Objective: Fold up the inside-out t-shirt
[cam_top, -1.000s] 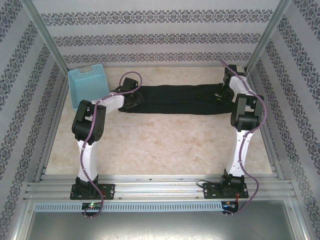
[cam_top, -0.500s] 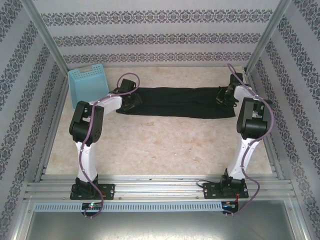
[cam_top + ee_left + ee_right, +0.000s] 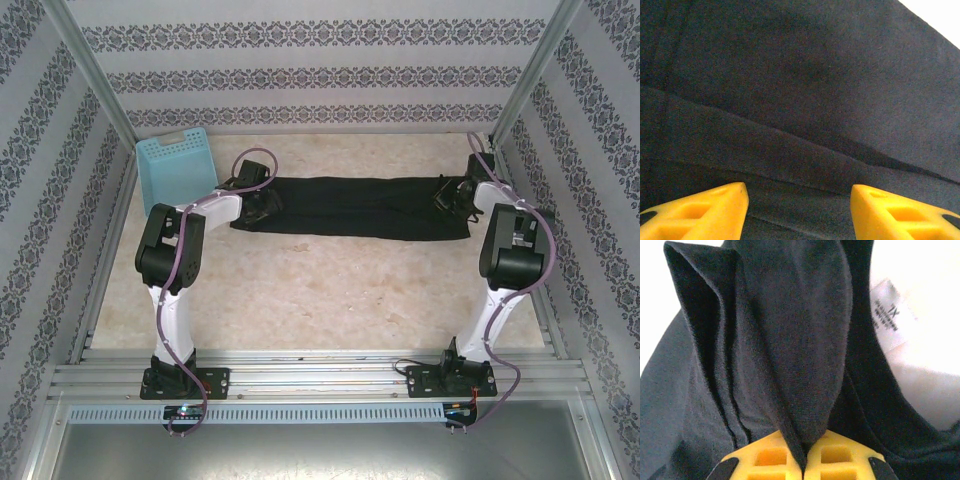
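The black inside-out t-shirt (image 3: 360, 205) lies as a long narrow band across the far part of the table. My left gripper (image 3: 262, 205) hovers at its left end. In the left wrist view the left gripper (image 3: 799, 210) is open, its yellow fingers (image 3: 705, 212) wide apart just over layered black fabric (image 3: 790, 100). My right gripper (image 3: 450, 195) is at the shirt's right end. In the right wrist view the right gripper (image 3: 804, 462) is shut on a raised fold of the black cloth (image 3: 790, 340), with the white neck tag (image 3: 890, 315) lying to the right.
A light blue plastic basket (image 3: 175, 170) stands at the far left corner, close to the left arm's elbow. Patterned walls and metal posts (image 3: 95, 75) enclose the table on three sides. Bare beige tabletop (image 3: 330, 290) stretches between the shirt and the arm bases.
The right arm has swung outward to the right, keeping its grip on the shirt's right end. The left arm has shifted slightly left, its gripper still open over the left end.
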You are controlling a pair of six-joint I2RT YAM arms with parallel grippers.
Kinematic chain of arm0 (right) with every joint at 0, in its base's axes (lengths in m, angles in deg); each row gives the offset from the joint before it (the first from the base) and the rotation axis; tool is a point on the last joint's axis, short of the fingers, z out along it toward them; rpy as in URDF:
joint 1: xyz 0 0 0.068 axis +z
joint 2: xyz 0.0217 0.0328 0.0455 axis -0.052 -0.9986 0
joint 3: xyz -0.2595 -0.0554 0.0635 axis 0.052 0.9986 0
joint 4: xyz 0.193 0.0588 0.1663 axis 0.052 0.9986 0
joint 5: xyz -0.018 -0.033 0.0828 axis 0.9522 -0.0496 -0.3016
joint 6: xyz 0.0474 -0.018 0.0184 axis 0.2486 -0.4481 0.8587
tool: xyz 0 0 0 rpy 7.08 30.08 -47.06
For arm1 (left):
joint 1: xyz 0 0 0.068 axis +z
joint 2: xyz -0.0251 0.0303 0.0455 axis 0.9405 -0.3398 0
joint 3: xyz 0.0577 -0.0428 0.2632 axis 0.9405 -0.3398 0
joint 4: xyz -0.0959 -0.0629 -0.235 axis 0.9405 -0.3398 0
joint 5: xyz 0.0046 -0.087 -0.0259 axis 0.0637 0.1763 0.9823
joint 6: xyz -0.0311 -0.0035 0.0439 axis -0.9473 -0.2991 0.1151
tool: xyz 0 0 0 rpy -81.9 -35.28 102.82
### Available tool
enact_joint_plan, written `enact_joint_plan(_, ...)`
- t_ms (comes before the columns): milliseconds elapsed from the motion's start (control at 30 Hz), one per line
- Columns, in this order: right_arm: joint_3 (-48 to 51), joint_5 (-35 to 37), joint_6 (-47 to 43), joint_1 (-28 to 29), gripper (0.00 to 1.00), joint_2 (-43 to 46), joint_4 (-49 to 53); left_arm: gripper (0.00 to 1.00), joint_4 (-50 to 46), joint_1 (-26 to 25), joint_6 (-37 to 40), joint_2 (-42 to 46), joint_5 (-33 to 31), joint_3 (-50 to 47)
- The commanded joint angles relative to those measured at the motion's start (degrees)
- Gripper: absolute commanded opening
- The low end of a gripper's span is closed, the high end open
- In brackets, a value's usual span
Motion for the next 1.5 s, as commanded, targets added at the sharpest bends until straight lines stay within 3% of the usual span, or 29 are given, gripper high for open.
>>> enact_joint_plan(0,-0.15,7.50,-1.40,-0.61,0.00,4.92,2.44,0.58,-3.15,0.50,0.29,1.53,-0.41,-2.71)
enact_joint_plan(267,-5.58,22.31,-8.22,-0.64,0.00,9.96,13.69,0.58,0.59,-1.93,-4.08,7.35,7.38,-6.19)
enact_joint_plan(567,-9.70,24.86,-17.70,0.05,0.00,11.76,17.76,0.58,-7.23,-2.84,0.90,8.41,0.40,-2.03)
enact_joint_plan(733,-13.17,32.18,-22.62,5.57,0.00,11.84,20.28,0.58,-8.30,-2.87,2.47,6.47,-2.65,-1.62)
enact_joint_plan(900,-19.04,38.41,-25.71,10.25,0.00,9.73,24.54,0.55,-8.45,-3.02,3.31,2.88,-1.19,0.03)
enact_joint_plan(1167,-20.44,35.27,-23.36,12.06,0.00,8.08,25.87,0.51,-8.69,-3.97,3.66,-0.09,-0.29,1.51)
enact_joint_plan(1467,-16.15,29.84,-16.97,2.22,0.00,6.40,25.79,0.48,-10.51,-5.24,5.36,5.85,-6.89,1.31)
